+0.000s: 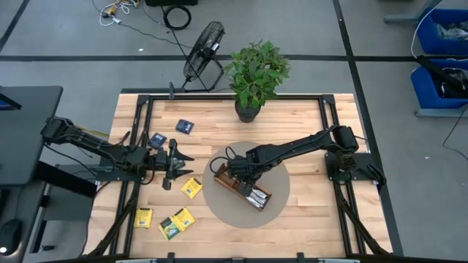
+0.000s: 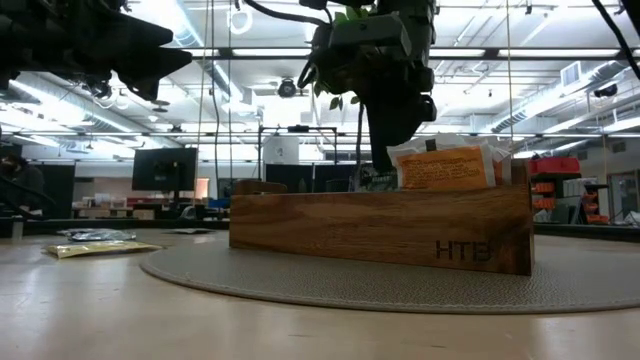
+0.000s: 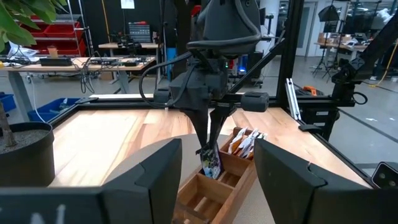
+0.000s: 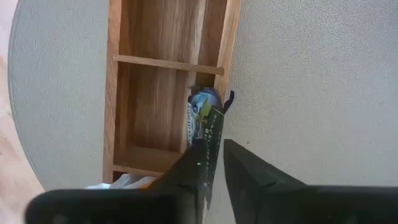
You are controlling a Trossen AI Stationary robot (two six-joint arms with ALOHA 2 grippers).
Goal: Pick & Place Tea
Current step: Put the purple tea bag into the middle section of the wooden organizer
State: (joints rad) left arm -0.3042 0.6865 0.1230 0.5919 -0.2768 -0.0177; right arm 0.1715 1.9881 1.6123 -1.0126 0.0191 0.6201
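Pinching a dark navy sachet (image 4: 205, 134) on edge, the right end effector (image 4: 214, 163) holds it over the tray's (image 4: 118, 112) middle compartment; the left end effector (image 1: 172, 165) hovers spread.

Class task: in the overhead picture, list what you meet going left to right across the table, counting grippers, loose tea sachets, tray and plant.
Yellow sachet → navy sachet → left gripper → navy sachet → yellow sachet → wooden tray → right gripper → potted plant.
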